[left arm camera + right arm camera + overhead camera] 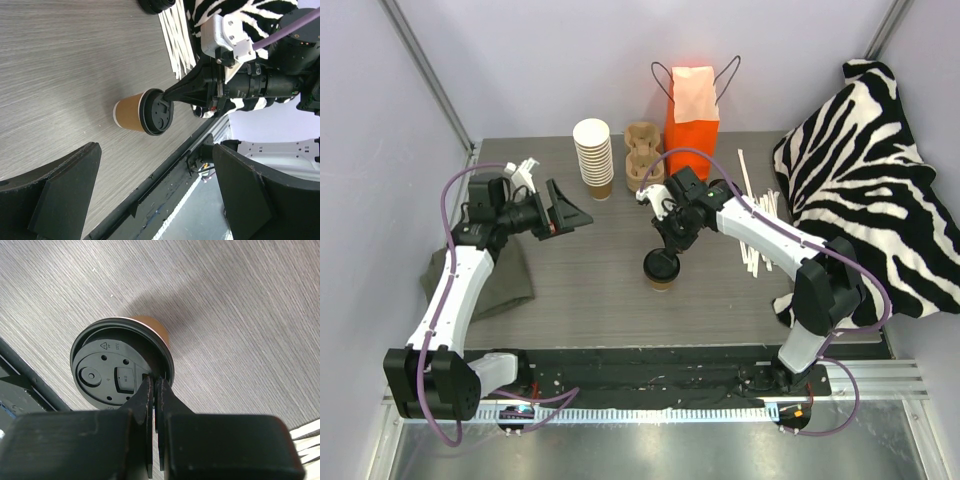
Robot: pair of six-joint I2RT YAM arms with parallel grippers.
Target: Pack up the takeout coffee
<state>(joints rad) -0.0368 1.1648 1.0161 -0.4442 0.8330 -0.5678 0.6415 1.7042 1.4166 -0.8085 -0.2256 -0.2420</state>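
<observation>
The takeout coffee (661,270), a brown paper cup with a black lid, stands upright on the grey table near the front middle. My right gripper (669,254) reaches down onto it. In the right wrist view this gripper (154,382) is shut, pinching the rim of the lid (107,372). My left gripper (574,212) hovers left of the cup, open and pointing toward it, with nothing between its fingers (65,195). The left wrist view shows the cup (131,114) and the right gripper (172,95) at its lid.
An orange paper bag (692,112) stands open at the back. Beside it are a cardboard cup carrier (642,155) and a stack of lidless cups (593,157). White sticks (760,225) lie right of the cup, by a zebra cloth (865,180). A grey cloth (505,280) lies left.
</observation>
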